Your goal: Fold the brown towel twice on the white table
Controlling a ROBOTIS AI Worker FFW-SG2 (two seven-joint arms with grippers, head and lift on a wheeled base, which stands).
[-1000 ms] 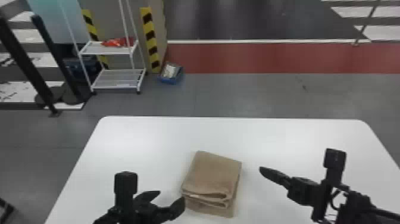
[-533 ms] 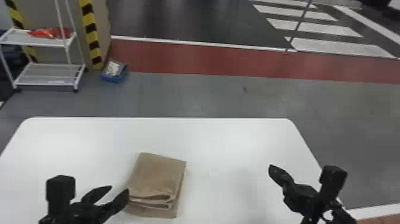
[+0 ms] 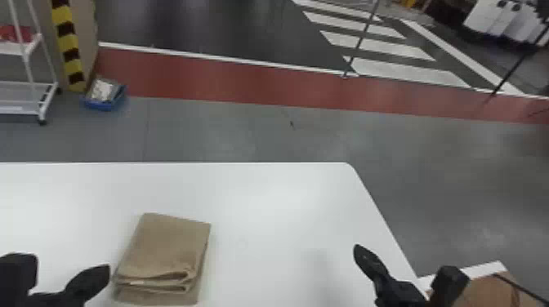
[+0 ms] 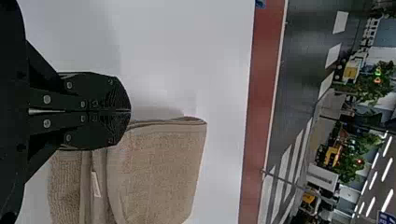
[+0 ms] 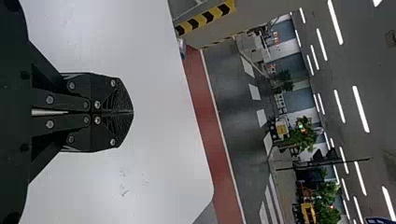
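A folded towel (image 3: 167, 249) lies on a table (image 3: 282, 192), toward the near side, between the robot's two grippers. The left gripper (image 3: 105, 271) is just to the towel's left; the right gripper (image 3: 360, 252) is well apart from it on the other side, near the table's right edge. On the floor behind the table, at left, stands a shelf rack (image 3: 20, 108), with a bin (image 3: 104, 107) to its right, in front of a pillar (image 3: 86, 36). A floor lane (image 3: 228, 83) runs across behind the table, with a crosswalk (image 3: 408, 72) beyond it at right.
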